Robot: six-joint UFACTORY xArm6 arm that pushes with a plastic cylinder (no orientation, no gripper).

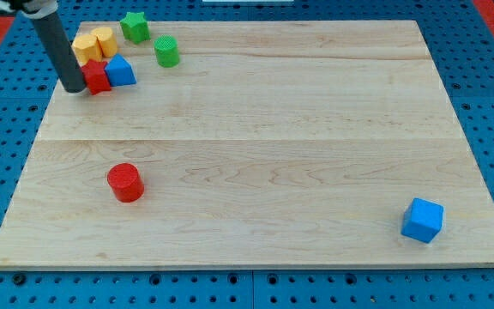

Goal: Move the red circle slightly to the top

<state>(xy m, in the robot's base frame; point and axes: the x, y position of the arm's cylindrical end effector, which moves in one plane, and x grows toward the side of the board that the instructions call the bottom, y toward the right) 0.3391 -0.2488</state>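
The red circle is a short red cylinder lying on the wooden board at the lower left. My tip is the lower end of the dark rod at the view's upper left. It stands far above the red circle and touches, or nearly touches, the left side of a red block.
A cluster sits at the upper left: two yellow blocks, a blue triangular block, a green star block and a green cylinder. A blue cube lies at the lower right. A blue pegboard surrounds the board.
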